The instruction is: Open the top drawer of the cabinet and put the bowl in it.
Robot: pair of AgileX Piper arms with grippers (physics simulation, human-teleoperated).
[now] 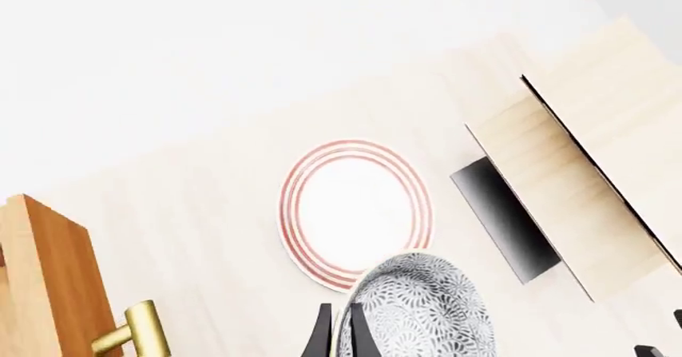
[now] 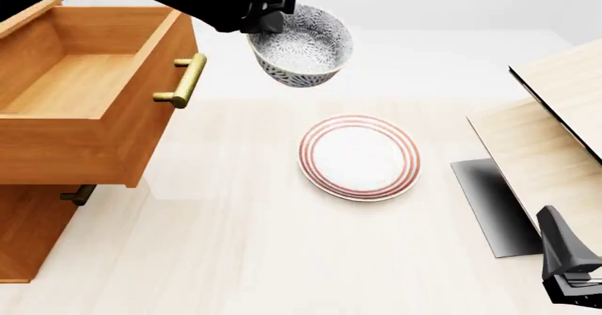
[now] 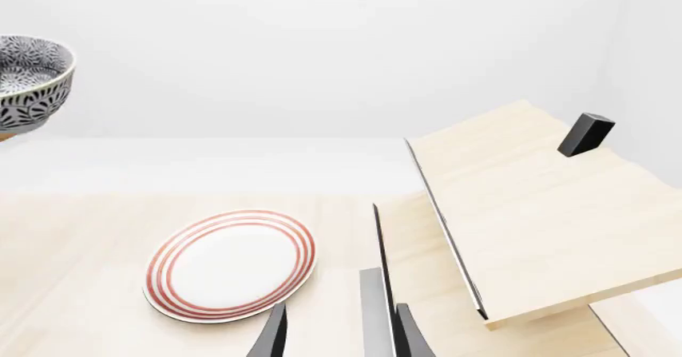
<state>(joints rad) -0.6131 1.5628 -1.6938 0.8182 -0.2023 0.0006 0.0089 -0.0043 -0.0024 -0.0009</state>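
Observation:
The bowl [image 2: 303, 47], white with a dense dark-blue pattern, hangs in the air to the right of the cabinet [image 2: 33, 237] and above the table. My left gripper [image 2: 267, 20] is shut on its near rim; in the left wrist view the fingers [image 1: 319, 337] pinch the bowl [image 1: 426, 313] at its edge. The top drawer [image 2: 89, 82] stands pulled out and empty, its brass handle [image 2: 183, 81] facing the bowl. At the table's near right my right gripper [image 2: 569, 276] sits low and open [image 3: 341, 337], holding nothing.
A flat white plate with red rings [image 2: 359, 157] lies on the table below and right of the bowl. A pale light-wood box [image 2: 550, 132] stands at the right edge, with a small black block [image 3: 586, 133] on it. A lower drawer's handle [image 2: 77, 194] shows under the open drawer.

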